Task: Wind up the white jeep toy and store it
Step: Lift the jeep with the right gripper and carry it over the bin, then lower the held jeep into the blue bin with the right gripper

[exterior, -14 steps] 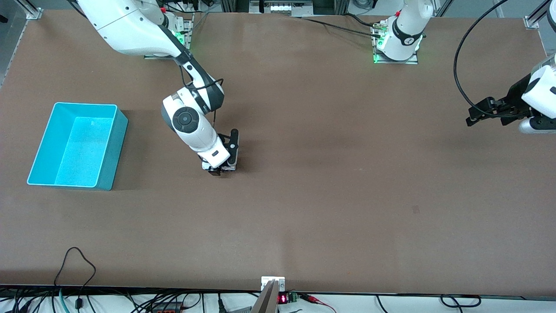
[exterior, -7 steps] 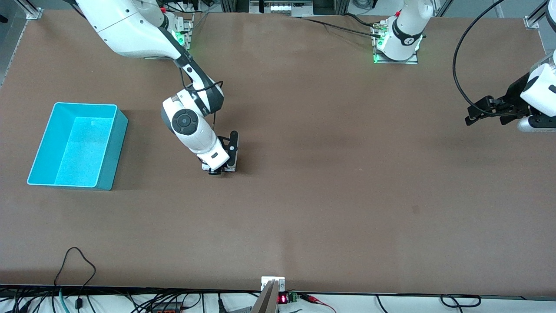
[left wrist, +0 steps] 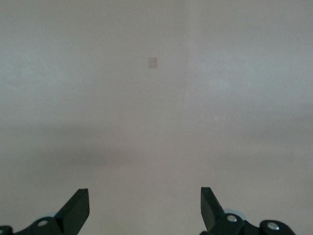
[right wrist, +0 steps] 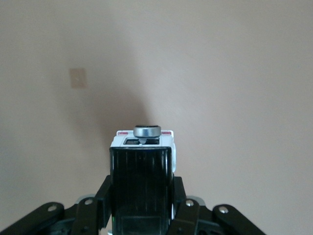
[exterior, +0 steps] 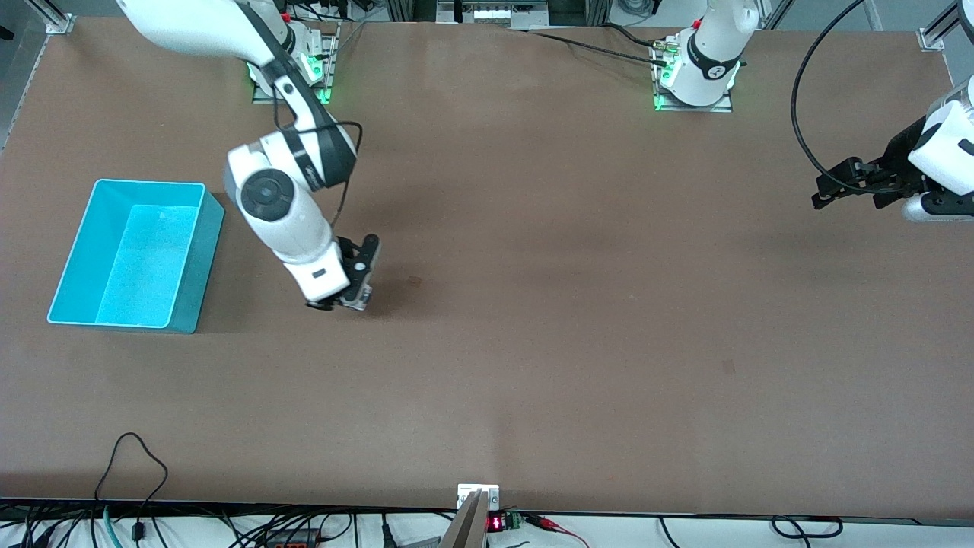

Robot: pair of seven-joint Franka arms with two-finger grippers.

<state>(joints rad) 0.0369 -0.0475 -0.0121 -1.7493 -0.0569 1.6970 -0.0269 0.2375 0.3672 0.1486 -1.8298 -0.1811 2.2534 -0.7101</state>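
I see the small boxy white jeep toy point(right wrist: 142, 169) with its black roof panel pinched between the fingers of the right pincer point(exterior: 351, 298), which hangs above the brown counter point(exterior: 533, 342), beside the turquoise plastic bin point(exterior: 194, 266) and toward the middle of the counter from it. In the front view the toy is mostly hidden by the pincer. The left arm waits at its own end of the counter, its left pincer point(left wrist: 145, 208) spread wide over bare surface, gripping nothing.
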